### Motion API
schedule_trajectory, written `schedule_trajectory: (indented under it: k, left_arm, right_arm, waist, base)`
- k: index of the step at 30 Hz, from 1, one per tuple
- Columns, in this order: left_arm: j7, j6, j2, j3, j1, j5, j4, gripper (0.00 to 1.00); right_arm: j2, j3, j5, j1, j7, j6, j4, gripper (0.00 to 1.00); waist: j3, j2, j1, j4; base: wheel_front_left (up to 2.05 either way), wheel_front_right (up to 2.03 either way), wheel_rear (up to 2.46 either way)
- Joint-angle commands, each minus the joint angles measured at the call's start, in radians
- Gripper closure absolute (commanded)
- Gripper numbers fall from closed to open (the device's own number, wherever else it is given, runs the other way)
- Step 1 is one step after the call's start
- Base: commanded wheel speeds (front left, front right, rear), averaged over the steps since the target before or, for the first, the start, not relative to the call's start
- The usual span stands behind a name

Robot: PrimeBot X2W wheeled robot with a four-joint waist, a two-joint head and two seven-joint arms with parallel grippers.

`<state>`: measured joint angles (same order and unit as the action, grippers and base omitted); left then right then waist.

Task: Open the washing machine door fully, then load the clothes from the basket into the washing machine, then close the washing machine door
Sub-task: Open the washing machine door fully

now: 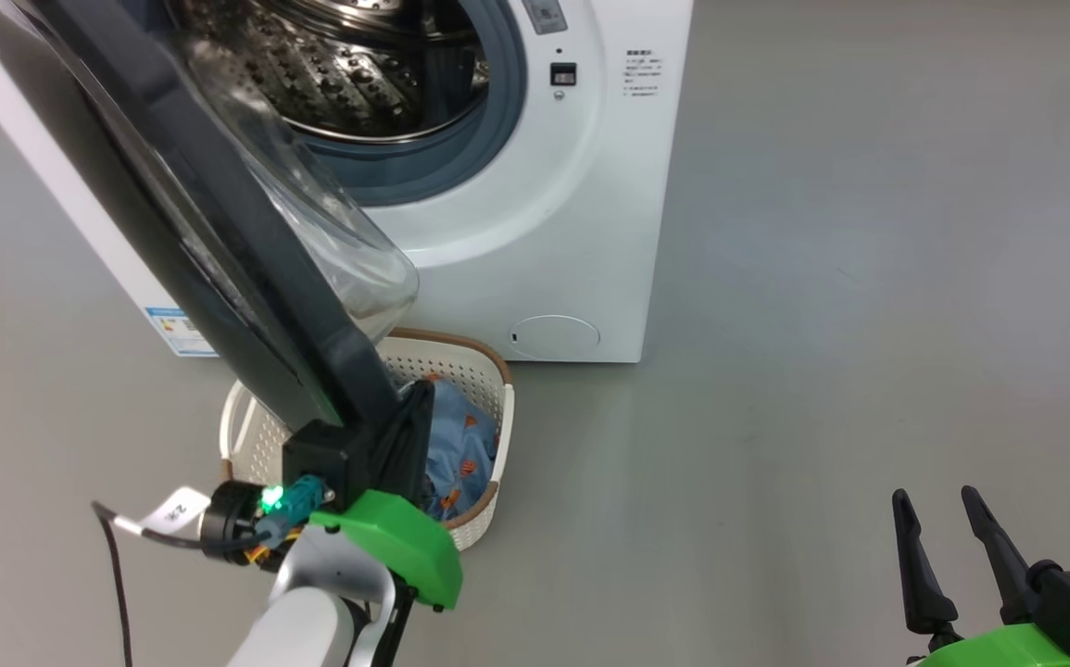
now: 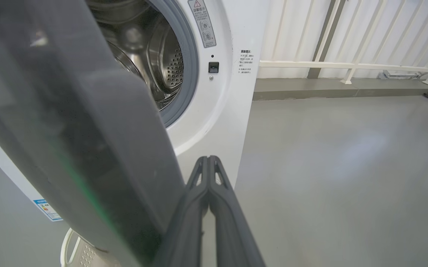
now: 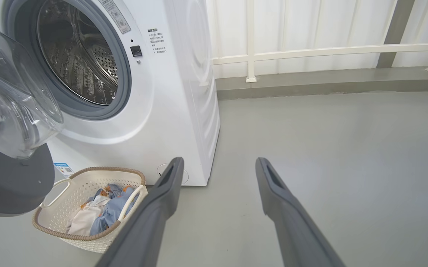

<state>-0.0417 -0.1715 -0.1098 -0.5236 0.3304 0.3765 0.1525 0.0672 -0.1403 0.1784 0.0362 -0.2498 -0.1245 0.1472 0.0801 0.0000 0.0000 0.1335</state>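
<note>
- The washing machine door (image 1: 247,278) is standing partly open, swung out from the washing machine (image 1: 535,232) and hanging over the basket (image 1: 488,361). Judging by its angle, the opening step is under way but not finished.
- The left gripper (image 2: 208,161) is clenching its two fingers together with nothing between them, and is lying along the door's free edge. It looks to be nudging the door rather than gripping it.
- The right gripper (image 1: 935,496) is hovering with its fingers spread wide and empty, well apart from the machine, over bare floor (image 1: 822,324).
- The basket is sitting on the floor just in front of the machine's lower front, near the corner on the door's hinge side.
- The clothes (image 3: 102,211) are all lying inside the basket: the blue printed fabric beside a white piece.
- The steel drum (image 1: 358,74) is showing no laundry, so loading and closing are both waiting to be done.
</note>
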Motion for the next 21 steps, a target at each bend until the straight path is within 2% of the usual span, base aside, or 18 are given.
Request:
schedule_trajectory:
  k: [1, 21]
  left_arm:
    - [0.009, -0.030, -0.047, 0.053, 0.003, 0.003, -0.020, 1.00]
    - [0.032, -0.067, -0.082, 0.047, -0.098, 0.001, -0.109, 1.00]
  right_arm:
    - [0.011, 0.023, 0.002, -0.033, -0.012, -0.006, -0.019, 0.00]
    - [0.014, 0.020, -0.001, -0.016, -0.012, -0.006, -0.018, 0.00]
  waist:
    - [-0.002, 0.0000, 0.0000, 0.013]
    - [-0.022, 0.0000, 0.0000, 0.126]
  base:
    - [0.00, 0.00, 0.00]
    - [0.00, 0.00, 0.00]
